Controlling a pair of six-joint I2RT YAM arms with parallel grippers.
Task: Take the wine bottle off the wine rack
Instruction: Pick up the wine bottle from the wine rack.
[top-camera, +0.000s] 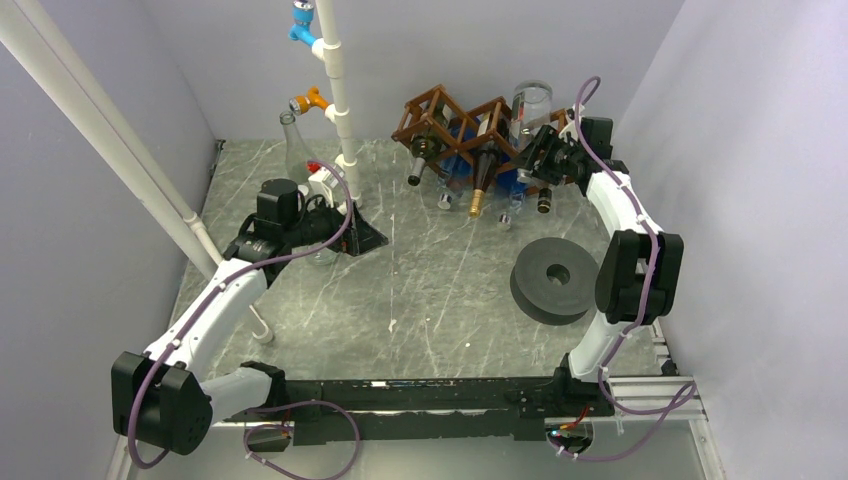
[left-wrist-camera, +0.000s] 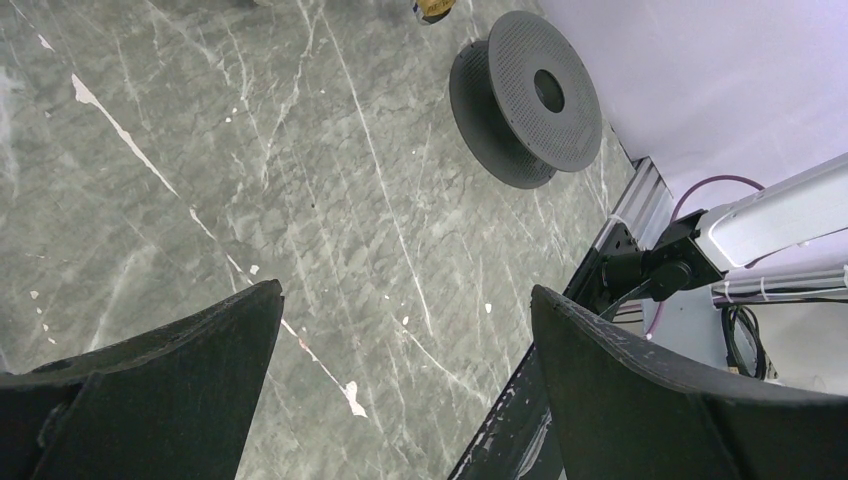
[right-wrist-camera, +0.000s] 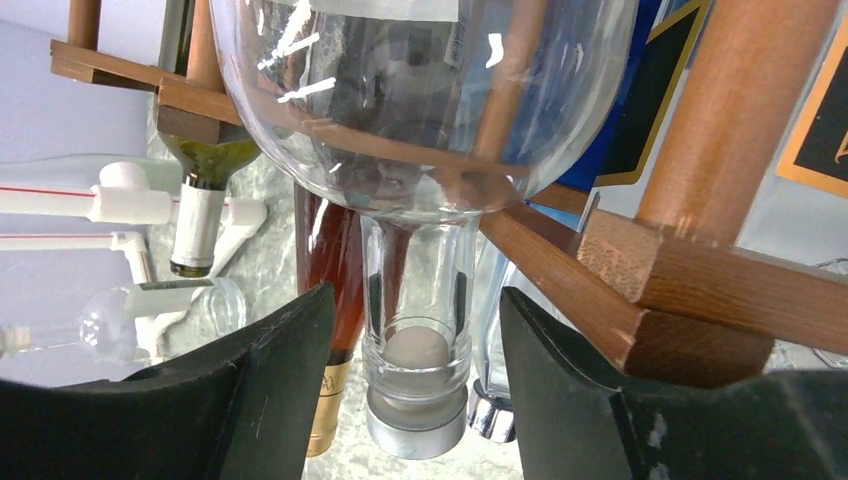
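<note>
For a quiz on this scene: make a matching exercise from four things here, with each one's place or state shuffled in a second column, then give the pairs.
1. clear bottle
2. grey spool
3. left gripper
4. wine rack

A. open, holding nothing
B. at the back, bottles in its cells
C. neck between the right fingers, not yet gripped
D. lying on the table, right of centre

Pairs: 1-C, 2-D, 3-A, 4-B

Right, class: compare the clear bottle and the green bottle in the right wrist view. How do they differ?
The clear bottle is colourless with a silver cap; the green bottle is dark with a white-wrapped neck. The clear bottle's neck sits inside the right claw; the green bottle's is free. Both point neck-down in the wine rack.
</note>
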